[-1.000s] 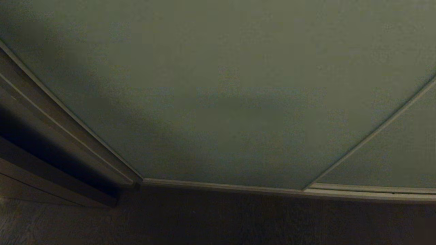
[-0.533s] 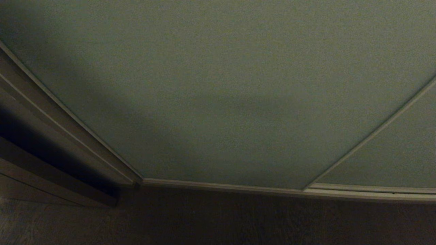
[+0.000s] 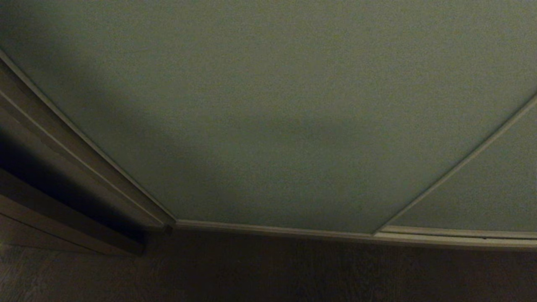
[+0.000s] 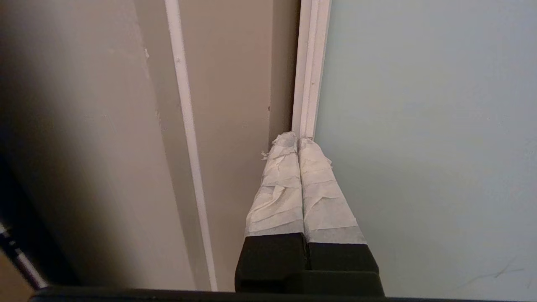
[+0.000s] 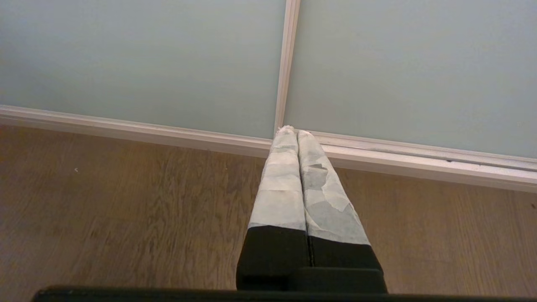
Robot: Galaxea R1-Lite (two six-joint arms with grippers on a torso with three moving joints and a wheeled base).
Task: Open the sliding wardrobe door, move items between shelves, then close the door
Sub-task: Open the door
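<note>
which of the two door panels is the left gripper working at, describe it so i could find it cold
Start from the dark brown side panel at the wardrobe's left end. The pale grey-green sliding wardrobe door right beside it is the one. The shut left gripper points at its light beige frame edge. Its twin, the second door panel, sits further right, away from the brown panel.

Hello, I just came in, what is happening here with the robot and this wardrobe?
The robot faces a wardrobe whose sliding wardrobe door is closed, beside a second panel. The left gripper, shut, points its taped fingertips at the light frame on the door's edge, next to the brown side panel; whether it touches is unclear. The right gripper, shut too, hangs above the wooden floor. No shelves or toys show.
</note>
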